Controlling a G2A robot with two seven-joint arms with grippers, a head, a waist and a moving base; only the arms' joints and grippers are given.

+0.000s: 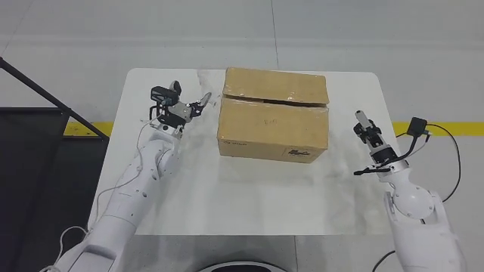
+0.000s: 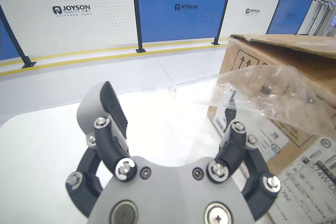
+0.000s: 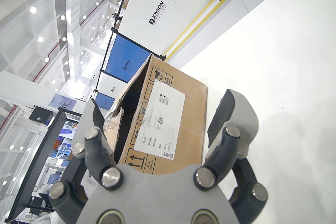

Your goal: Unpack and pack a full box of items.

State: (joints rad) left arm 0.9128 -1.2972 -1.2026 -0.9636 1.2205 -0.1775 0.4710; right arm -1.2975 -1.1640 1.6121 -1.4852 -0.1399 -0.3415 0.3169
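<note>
A brown cardboard box [image 1: 274,115] stands in the middle of the white table [image 1: 249,196], its top flaps folded down with a seam between them. My left gripper [image 1: 190,106] hovers just off the box's left side, open [image 2: 173,109]. A crumpled strip of clear tape [image 2: 265,93] clings to one of its fingers [image 2: 232,117] and trails across the box's side [image 2: 288,72]. My right gripper [image 1: 364,123] is off the box's right side, open [image 3: 160,112] and holding nothing. Beyond it, the box's labelled end [image 3: 168,117] shows a flap slightly ajar [image 3: 128,96].
Bare tabletop lies in front of the box and on both sides of it [image 1: 249,204]. A black cable and a small black unit [image 1: 416,128] are fixed to my right arm's wrist. A dark frame [image 1: 30,159] stands to the left of the table.
</note>
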